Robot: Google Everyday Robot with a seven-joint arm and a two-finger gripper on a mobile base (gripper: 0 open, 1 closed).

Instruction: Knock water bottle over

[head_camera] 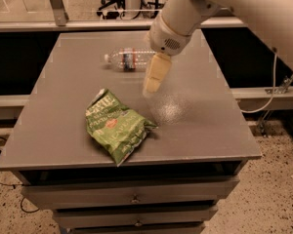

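Bottle (129, 59) on its side on table (210, 111), my gripper (149, 88) just beside it, open, empty, green bag (118, 126) near.

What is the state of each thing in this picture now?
water bottle: lying on its side on the table, cap on, pointing left.
chip bag: lying flat near the front edge.
gripper: above the table, by the bottle's base end.
drawers: shut.
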